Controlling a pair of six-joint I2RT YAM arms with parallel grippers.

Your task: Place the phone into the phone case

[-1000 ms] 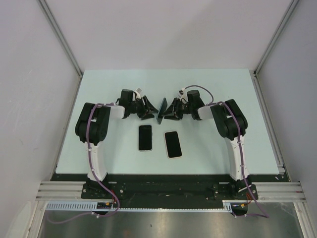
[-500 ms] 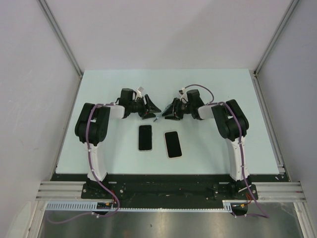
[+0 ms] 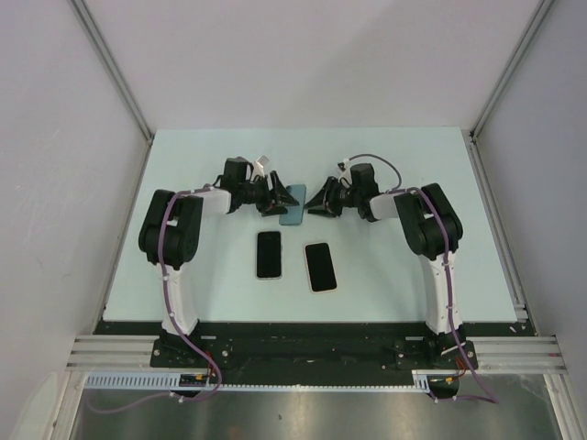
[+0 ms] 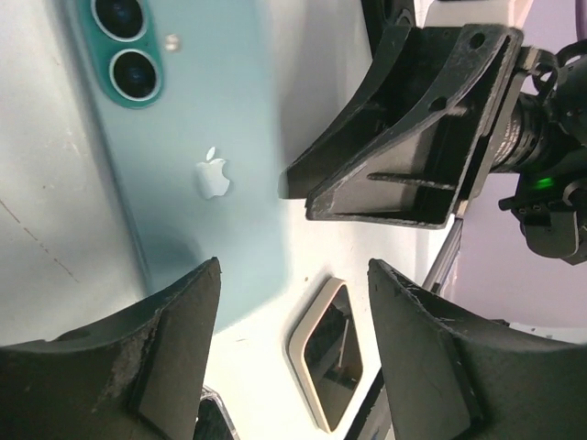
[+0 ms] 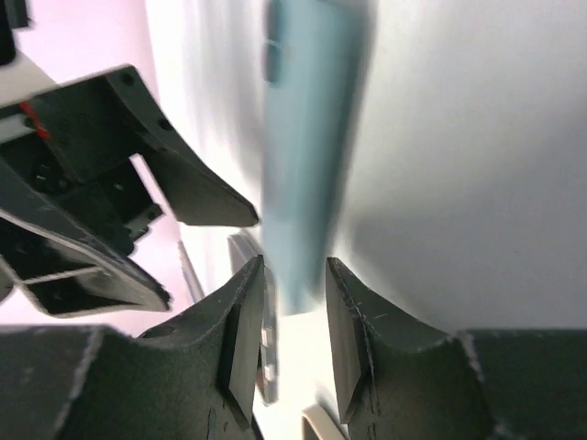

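Observation:
The phone (image 3: 293, 203), a teal one, lies back up on the table between my two grippers. In the left wrist view the phone (image 4: 202, 156) shows its camera lenses and logo. My left gripper (image 3: 278, 200) (image 4: 293, 275) stands open with its fingertips over the phone's left part, with nothing between its fingers. My right gripper (image 3: 315, 205) (image 5: 295, 270) is at the phone's right side, its jaws a narrow gap apart. The blurred phone (image 5: 307, 137) ends right at their tips. Two dark slabs lie nearer the bases; I cannot tell which is the phone case.
The left slab (image 3: 269, 254) is black with a thin clear rim. The right slab (image 3: 320, 266) (image 4: 332, 353) has a white rim and a glossy dark face. The pale table (image 3: 413, 165) is walled by white panels on three sides.
The phone stood on edge between both grippers a second ago and now lies flat, back up. The left jaws have spread wider, and the right jaws have narrowed a little.

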